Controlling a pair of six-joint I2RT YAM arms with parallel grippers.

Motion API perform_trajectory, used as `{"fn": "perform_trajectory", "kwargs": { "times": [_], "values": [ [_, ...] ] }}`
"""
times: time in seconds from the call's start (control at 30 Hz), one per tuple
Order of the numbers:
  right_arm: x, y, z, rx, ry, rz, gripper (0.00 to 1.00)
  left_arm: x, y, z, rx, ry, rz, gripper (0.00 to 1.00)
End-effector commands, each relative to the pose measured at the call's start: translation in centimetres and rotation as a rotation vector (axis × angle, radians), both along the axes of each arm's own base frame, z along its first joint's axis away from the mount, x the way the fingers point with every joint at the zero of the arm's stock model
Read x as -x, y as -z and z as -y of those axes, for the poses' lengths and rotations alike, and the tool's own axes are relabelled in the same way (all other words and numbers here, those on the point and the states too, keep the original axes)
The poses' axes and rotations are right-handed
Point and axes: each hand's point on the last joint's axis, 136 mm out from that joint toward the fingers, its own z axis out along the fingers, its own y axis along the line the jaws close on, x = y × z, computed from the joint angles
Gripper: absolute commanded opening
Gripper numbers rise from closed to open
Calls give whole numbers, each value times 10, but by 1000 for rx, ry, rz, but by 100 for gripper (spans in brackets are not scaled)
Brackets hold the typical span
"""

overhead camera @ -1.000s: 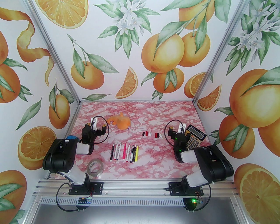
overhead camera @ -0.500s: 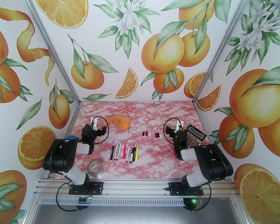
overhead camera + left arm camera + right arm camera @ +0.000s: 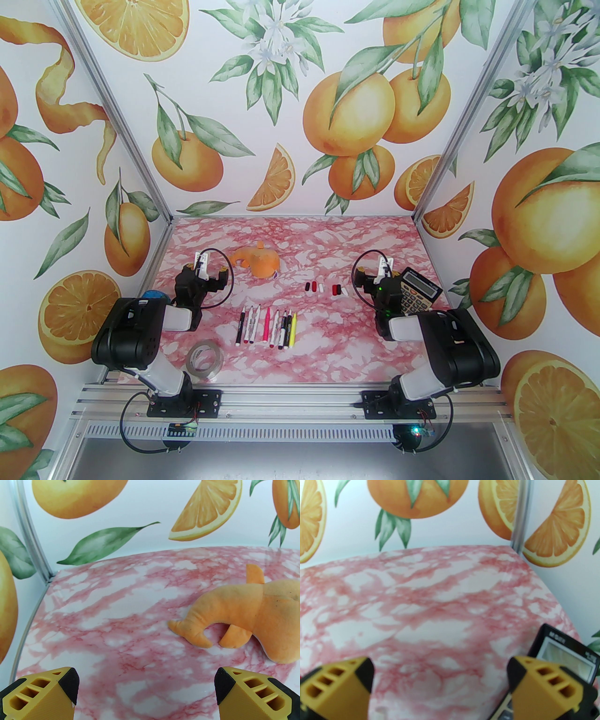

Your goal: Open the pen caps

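Top external: both arms crouched low; left gripper (image 3: pixel 206 271) and right gripper (image 3: pixel 378 277) wide-jawed, empty

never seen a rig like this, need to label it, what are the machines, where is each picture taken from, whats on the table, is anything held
Two robot arms are bolted at the near edge of a pink marbled table. The wide picture is from a camera above and behind them. The other two are from wrist cameras, so the yellow prongs at the bottom are each arm's own fingers. On the table lie a row of pens, loose pen caps farther back, an orange plush toy, a calculator and a tape roll. The left gripper and right gripper are open and hold nothing.
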Motion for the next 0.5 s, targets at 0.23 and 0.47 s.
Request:
{"fn": "perform_trajectory", "kwargs": {
  "times": [0.23, 0.47],
  "values": [
    [-7, -9, -3, -31, -49, 18, 100, -3, -8, 2, 11, 8, 20, 100],
    [-7, -9, -3, -31, -50, 18, 100, -4, -7, 2, 9, 7, 16, 100]
  ]
}}
